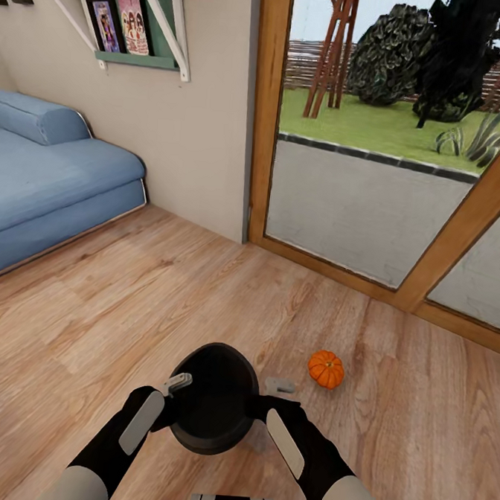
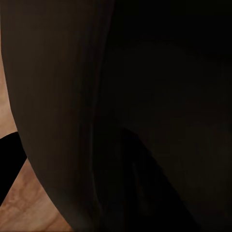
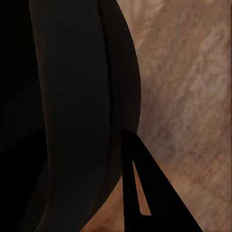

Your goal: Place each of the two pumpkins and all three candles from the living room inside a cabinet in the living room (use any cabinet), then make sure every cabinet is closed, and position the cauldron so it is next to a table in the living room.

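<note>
Black cauldron (image 1: 213,400) sits low in front of the robot, between both arms, over the wood floor (image 1: 89,313); can't tell if it's lifted or resting. Left gripper (image 1: 172,388) is at the cauldron's left rim, right gripper (image 1: 274,390) at its right rim. Both press against the pot's sides, but whether either set of fingers is clamped on the rim or just touching can't be told. Left wrist view: dark cauldron wall (image 2: 72,106) very close, floor at the edge. Right wrist view: dark curved wall (image 3: 72,111) with one dark finger (image 3: 145,193) beside it, floor behind. One orange pumpkin (image 1: 326,369) lies on the floor just right of the cauldron, near the right gripper, apart from it. Blue sofa (image 1: 47,169) far left, glass door (image 1: 372,206) ahead, wall shelf (image 1: 139,26) with pictures above.
</note>
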